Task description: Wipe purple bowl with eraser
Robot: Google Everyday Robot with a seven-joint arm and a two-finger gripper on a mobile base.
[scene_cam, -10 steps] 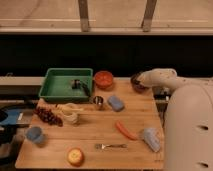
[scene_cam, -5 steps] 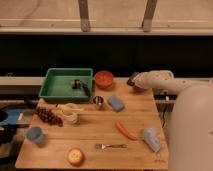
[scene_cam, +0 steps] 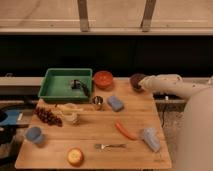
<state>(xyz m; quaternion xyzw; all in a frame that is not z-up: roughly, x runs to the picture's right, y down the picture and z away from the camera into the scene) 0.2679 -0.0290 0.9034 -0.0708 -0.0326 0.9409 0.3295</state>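
The purple bowl (scene_cam: 135, 80) is a small dark maroon bowl at the back right edge of the wooden table (scene_cam: 95, 132). My white arm reaches in from the right, and my gripper (scene_cam: 142, 84) is at the bowl's right rim, partly covering it. A blue-grey block that looks like the eraser (scene_cam: 115, 103) lies on the table to the left and in front of the bowl, apart from the gripper. I cannot see anything held in the gripper.
An orange-red bowl (scene_cam: 103, 78) sits left of the purple bowl, beside a green tray (scene_cam: 60, 86). A metal cup (scene_cam: 98, 102), bananas (scene_cam: 70, 114), grapes (scene_cam: 47, 116), a carrot (scene_cam: 125, 130), a fork (scene_cam: 110, 146), a tipped blue cup (scene_cam: 150, 138), another blue cup (scene_cam: 34, 134) and an orange fruit (scene_cam: 75, 156) lie on the table.
My gripper moved left over the purple bowl, hiding it, then drew back to the right, so most of the bowl shows again. Nothing else moved.
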